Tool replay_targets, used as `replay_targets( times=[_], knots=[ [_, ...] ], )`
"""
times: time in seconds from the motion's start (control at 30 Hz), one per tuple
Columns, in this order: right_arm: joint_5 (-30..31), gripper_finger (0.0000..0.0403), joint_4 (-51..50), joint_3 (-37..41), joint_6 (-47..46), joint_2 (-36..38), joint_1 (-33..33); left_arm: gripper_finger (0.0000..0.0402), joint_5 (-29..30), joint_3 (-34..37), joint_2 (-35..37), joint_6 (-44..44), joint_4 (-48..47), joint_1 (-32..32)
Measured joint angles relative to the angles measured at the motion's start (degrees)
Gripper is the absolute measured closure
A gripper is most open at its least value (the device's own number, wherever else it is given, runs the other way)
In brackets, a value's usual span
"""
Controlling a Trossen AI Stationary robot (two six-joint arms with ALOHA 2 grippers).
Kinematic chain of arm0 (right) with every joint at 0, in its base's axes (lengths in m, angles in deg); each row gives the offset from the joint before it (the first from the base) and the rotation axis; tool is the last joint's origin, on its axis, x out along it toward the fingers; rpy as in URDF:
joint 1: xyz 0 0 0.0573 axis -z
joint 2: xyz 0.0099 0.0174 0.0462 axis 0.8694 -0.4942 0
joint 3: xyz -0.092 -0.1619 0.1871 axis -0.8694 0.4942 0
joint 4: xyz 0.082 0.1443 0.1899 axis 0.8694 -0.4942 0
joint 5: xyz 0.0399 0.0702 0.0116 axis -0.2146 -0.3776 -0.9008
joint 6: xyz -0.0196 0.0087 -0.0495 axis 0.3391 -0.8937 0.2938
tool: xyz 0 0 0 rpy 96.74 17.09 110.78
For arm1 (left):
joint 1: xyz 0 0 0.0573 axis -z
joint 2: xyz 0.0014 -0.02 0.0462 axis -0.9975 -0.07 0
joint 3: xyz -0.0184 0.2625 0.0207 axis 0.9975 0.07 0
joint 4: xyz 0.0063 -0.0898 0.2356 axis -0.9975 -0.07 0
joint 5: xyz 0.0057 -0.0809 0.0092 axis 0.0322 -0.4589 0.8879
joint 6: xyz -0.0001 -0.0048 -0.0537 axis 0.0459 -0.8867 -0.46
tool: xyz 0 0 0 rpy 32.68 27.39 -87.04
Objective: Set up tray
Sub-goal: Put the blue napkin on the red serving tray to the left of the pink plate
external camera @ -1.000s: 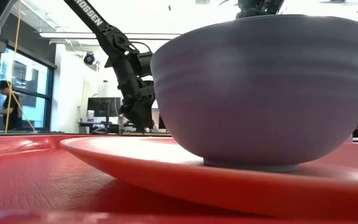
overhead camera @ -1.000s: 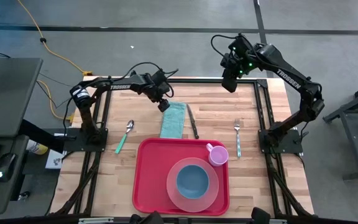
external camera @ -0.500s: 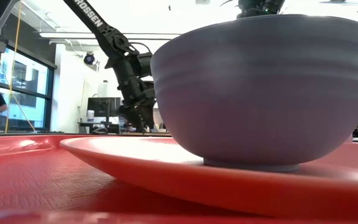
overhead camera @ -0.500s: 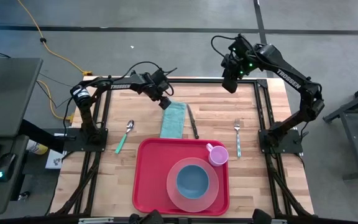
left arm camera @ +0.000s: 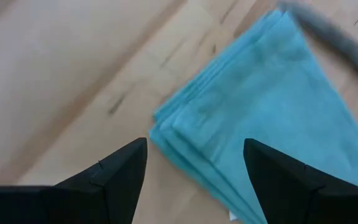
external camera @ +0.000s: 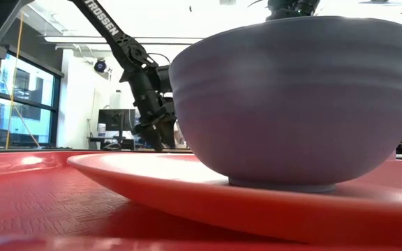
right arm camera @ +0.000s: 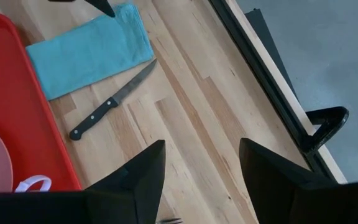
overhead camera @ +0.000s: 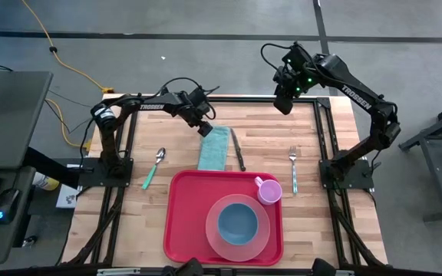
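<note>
Fingers of my left gripper (left arm camera: 194,165) stand spread wide over the far corner of the folded teal cloth napkin (overhead camera: 214,147). My right gripper (right arm camera: 201,165) hangs open above the table's far right. Nearer sits the large red plastic rectangular tray (overhead camera: 186,222).

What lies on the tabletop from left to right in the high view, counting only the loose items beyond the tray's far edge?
Spoon → folded teal cloth → knife → fork. The left claw, open, hovers at the cloth's far end.
</note>
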Motion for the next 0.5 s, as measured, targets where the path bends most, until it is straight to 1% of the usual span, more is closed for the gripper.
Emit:
replay_targets(
  times=[0.5],
  knots=[
    [-0.1,0.0218,-0.2,0.0,0.2,0.0,0.0,0.0103,-1.4,0.0,-2.0,-1.0,-0.2,0.0]
  ],
)
